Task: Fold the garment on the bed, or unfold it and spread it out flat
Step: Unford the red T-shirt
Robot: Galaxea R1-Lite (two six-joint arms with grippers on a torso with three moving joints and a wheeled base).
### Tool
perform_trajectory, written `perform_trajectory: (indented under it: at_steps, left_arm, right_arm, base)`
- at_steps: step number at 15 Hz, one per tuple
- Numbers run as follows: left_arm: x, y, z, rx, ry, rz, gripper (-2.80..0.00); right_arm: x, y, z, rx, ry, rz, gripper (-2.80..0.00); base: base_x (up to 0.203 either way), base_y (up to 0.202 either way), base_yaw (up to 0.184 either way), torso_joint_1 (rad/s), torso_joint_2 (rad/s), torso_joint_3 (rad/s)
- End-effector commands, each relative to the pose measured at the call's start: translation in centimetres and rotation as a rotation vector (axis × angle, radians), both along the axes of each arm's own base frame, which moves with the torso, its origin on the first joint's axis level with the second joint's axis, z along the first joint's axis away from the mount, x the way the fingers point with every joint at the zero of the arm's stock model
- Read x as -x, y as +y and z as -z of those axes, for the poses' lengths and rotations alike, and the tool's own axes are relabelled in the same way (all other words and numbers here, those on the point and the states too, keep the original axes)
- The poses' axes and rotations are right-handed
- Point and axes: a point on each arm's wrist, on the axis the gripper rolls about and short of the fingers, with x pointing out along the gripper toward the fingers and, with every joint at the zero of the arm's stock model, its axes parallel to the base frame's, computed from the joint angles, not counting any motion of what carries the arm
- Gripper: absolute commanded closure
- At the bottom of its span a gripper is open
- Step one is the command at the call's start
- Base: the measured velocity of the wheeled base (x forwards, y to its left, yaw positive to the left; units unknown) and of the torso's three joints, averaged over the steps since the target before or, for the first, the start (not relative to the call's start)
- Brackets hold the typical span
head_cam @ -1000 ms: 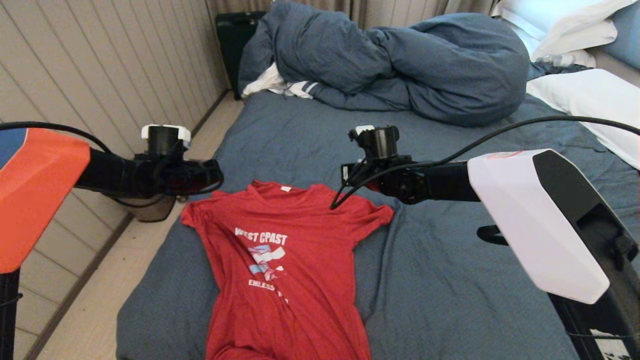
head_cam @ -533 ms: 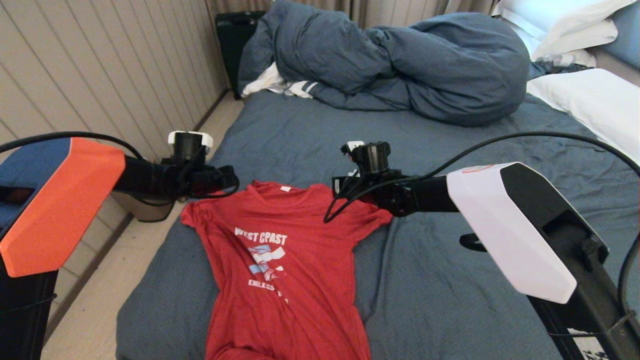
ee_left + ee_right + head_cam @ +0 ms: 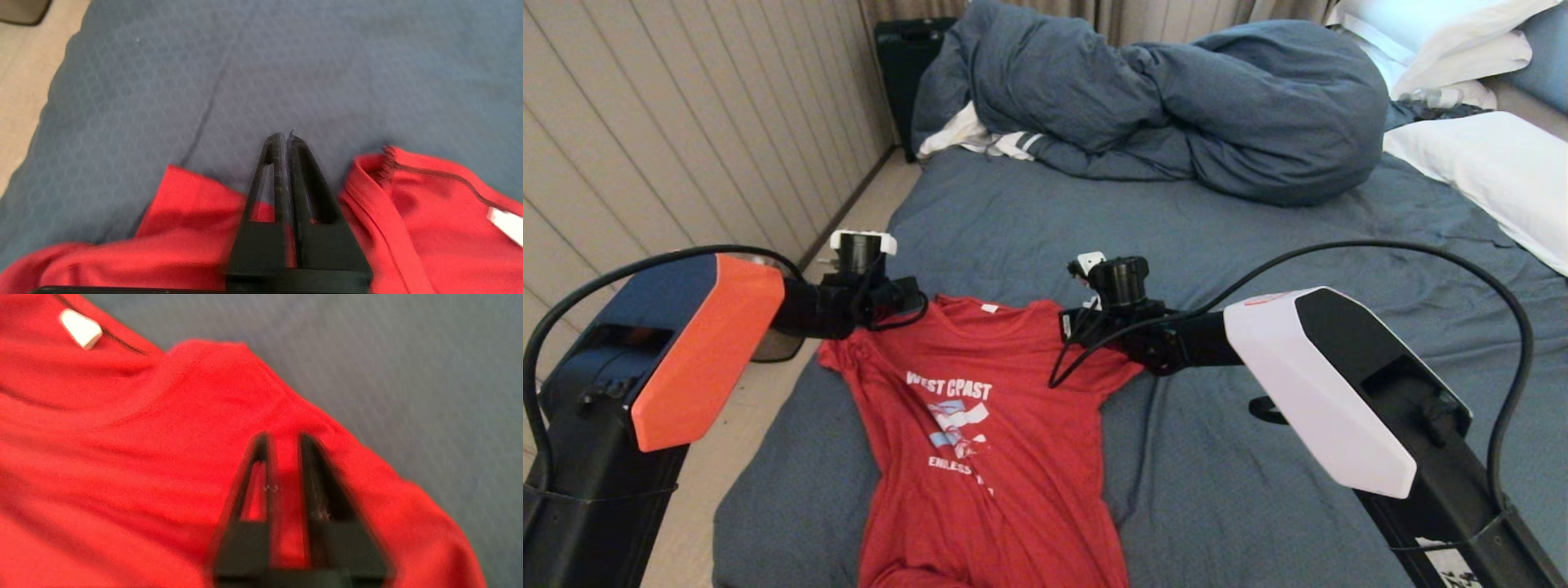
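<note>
The garment (image 3: 980, 425), a red T-shirt with white print, lies face up and mostly flat on the bed (image 3: 1258, 245), collar away from me. Its white neck tag (image 3: 989, 309) shows at the collar. My left gripper (image 3: 915, 294) hovers at the shirt's left shoulder; in the left wrist view its tips (image 3: 284, 139) meet over bare sheet, with the garment (image 3: 408, 204) just behind them and nothing held. My right gripper (image 3: 1066, 322) hangs over the right shoulder. Its fingers (image 3: 284, 437) stand slightly apart above the garment (image 3: 122, 437), holding nothing.
A bunched blue-grey duvet (image 3: 1176, 106) lies across the far end of the bed, with a white striped cloth (image 3: 980, 139) under its left side. White pillows (image 3: 1486, 163) sit at the far right. The bed's left edge drops to the floor (image 3: 768, 425) beside a panelled wall.
Both arms have come down and inward toward the shirt's shoulders. The right gripper's fingers have parted a little. The shirt has not moved.
</note>
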Motion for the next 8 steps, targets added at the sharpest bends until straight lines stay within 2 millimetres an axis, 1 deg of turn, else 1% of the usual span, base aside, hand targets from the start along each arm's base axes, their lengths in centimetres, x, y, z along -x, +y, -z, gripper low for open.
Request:
perform_trajectory:
  at_steps: [1,2,5,8]
  left_arm:
    - [-0.6,-0.2,1.2,-0.001,0.004,-0.008,-2.8]
    - [-0.8,-0.2,1.2,-0.003,-0.014,-0.016,-2.8]
    - [-1.1,-0.5,1.8,-0.014,-0.045,-0.008,-2.8]
    - [-1.0,-1.6,2.9,-0.02,-0.024,0.009,-2.8]
  right_arm:
    - [0.0,0.4,0.2,-0.003,-0.021,-0.008,-2.8]
    - [-0.1,0.5,0.3,0.001,-0.046,-0.018,-2.8]
    - [-0.6,0.6,1.8,0.005,-0.064,-0.025,-2.8]
    - [-0.8,0.7,3.0,0.021,-0.058,-0.025,-2.8]
  base:
    - [0.0,0.0,0.0,0.0,0.0,0.0]
    - [0.0,0.0,0.0,0.0,0.0,0.0]
    - [0.0,0.0,0.0,0.0,0.0,0.0]
    - [0.0,0.0,0.0,0.0,0.0,0.0]
